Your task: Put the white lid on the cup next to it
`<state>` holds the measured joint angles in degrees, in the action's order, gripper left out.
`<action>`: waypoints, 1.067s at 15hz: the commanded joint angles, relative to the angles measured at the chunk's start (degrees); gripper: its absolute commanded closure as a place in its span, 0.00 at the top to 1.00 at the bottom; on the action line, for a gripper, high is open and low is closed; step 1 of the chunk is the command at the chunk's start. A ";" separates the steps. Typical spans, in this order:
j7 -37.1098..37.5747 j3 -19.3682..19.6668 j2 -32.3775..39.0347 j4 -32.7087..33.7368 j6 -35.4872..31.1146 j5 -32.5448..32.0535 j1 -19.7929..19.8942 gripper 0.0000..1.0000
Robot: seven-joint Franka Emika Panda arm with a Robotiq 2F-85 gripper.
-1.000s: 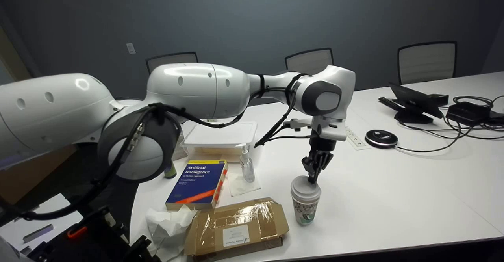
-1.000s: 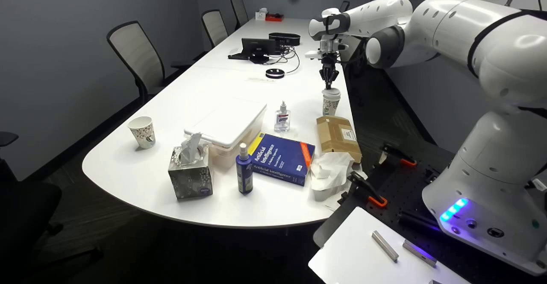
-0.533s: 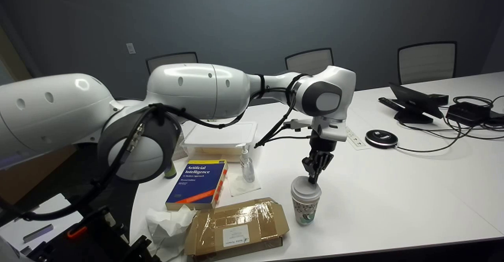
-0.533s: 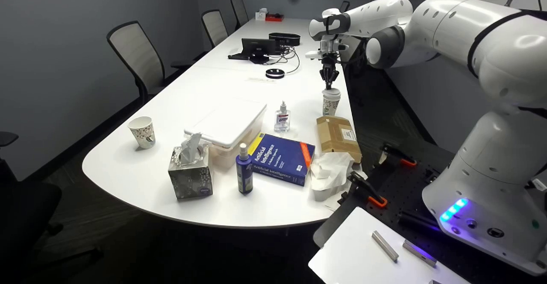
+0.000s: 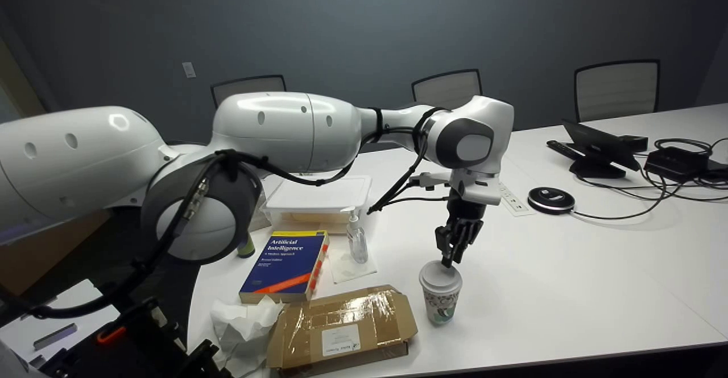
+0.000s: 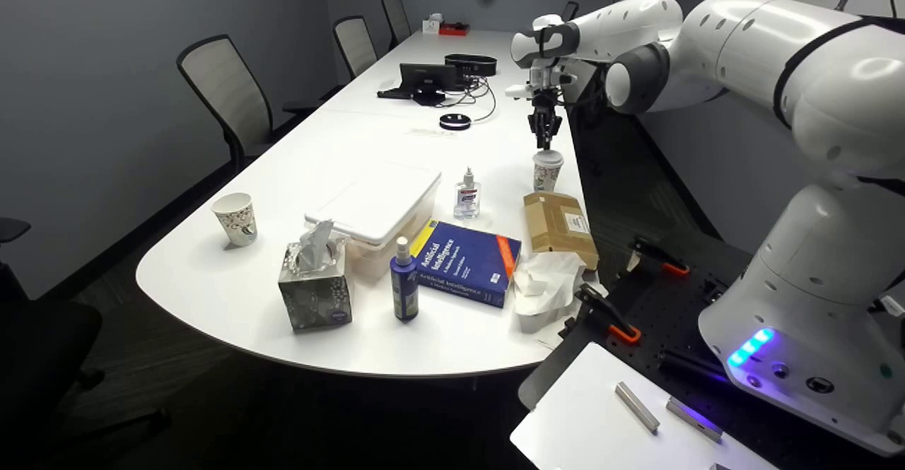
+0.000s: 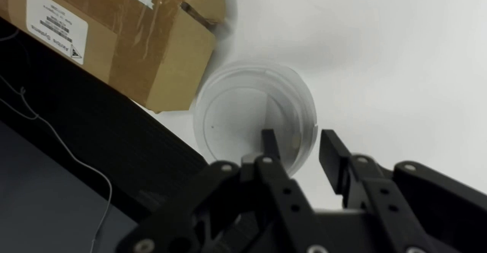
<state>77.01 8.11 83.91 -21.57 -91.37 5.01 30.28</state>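
Observation:
The white lid point(image 5: 441, 275) sits on top of the patterned paper cup point(image 5: 442, 308), which stands upright on the table. Both also show in an exterior view, the lid point(image 6: 548, 158) over the cup point(image 6: 544, 179). In the wrist view the lid point(image 7: 236, 120) fills the middle and hides the cup beneath it. My gripper point(image 5: 453, 256) is right above the lid's edge, fingers pointing down. In the wrist view the gripper point(image 7: 296, 135) is partly open with nothing between its fingers; one finger overlaps the lid and the other is past its rim.
A brown cardboard package point(image 5: 347, 324) lies close beside the cup. Farther off are a blue book point(image 5: 287, 264), a sanitizer bottle point(image 5: 357, 239) and a white lidded box point(image 5: 318, 196). Another paper cup point(image 6: 235, 219), a tissue box point(image 6: 316, 290) and a spray bottle point(image 6: 404, 283) stand at the near end.
My gripper's fingers have spread apart and let go of the lid. The lid has dropped slightly and now sits lower and more level on the cup. The arm has barely moved.

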 commanded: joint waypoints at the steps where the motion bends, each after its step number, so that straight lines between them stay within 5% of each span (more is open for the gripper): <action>1: 1.47 -0.59 0.02 0.15 -0.21 -0.18 0.02 0.67; 6: 1.61 -0.44 0.03 0.70 -0.06 -0.33 -0.21 1.00; 16: -0.48 -0.90 -5.96 -0.05 0.53 -0.47 -1.23 1.00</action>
<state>76.82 7.75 81.02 -20.83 -91.39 5.01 29.85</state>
